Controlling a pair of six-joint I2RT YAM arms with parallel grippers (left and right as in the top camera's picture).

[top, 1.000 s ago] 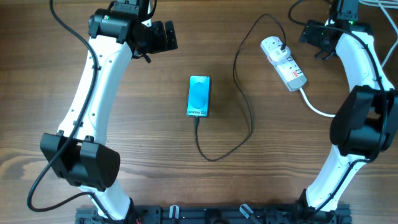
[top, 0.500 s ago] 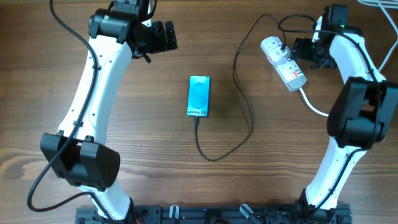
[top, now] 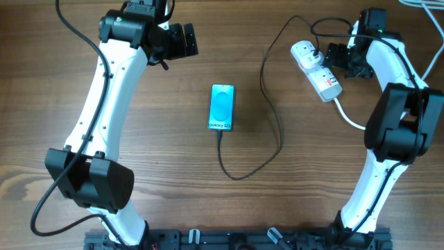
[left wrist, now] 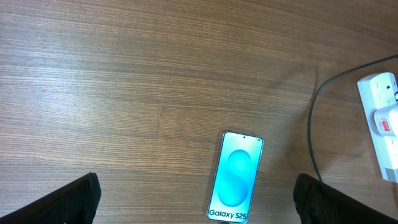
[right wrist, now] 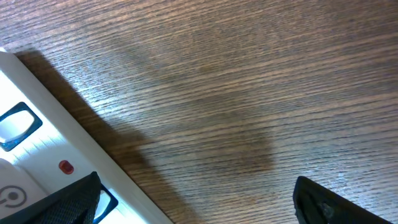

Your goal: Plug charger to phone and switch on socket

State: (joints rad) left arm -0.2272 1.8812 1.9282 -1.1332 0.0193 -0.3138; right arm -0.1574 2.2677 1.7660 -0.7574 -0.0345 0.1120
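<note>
**Right gripper beside the socket, left gripper high over bare table**

The wooden table [top: 173,208] fills every view. On it stand two white-and-black arms. The left arm [top: 111,83] reaches up the left side and the right arm [top: 399,97] up the right.

The left gripper [top: 183,40] sits near the far edge, well apart from everything else. Its wrist camera shows the two dark fingers [left wrist: 73,200] spread wide in the lower corners, with nothing between them but bare wood and the phone far below. The right gripper [top: 338,57] is just beside the socket. Its fingers [right wrist: 79,200] are likewise spread, one overlapping the socket's white edge in the wrist view (whether it touches the socket, I cannot tell).

The socket [top: 317,71] lies at the far right of the table, angled, with a thick white cord [top: 350,118] leaving its near end.

The phone [top: 222,107] lies flat near the table's middle, screen up. Its white "Galaxy" strip faces the near edge.

The charger [top: 277,132], a thin black cable, loops from the socket's far end down and round to the phone's near end. Its tip meets that edge, though the seating is too small to judge.

A small red mark [right wrist: 64,166] shows on the socket face.
</note>
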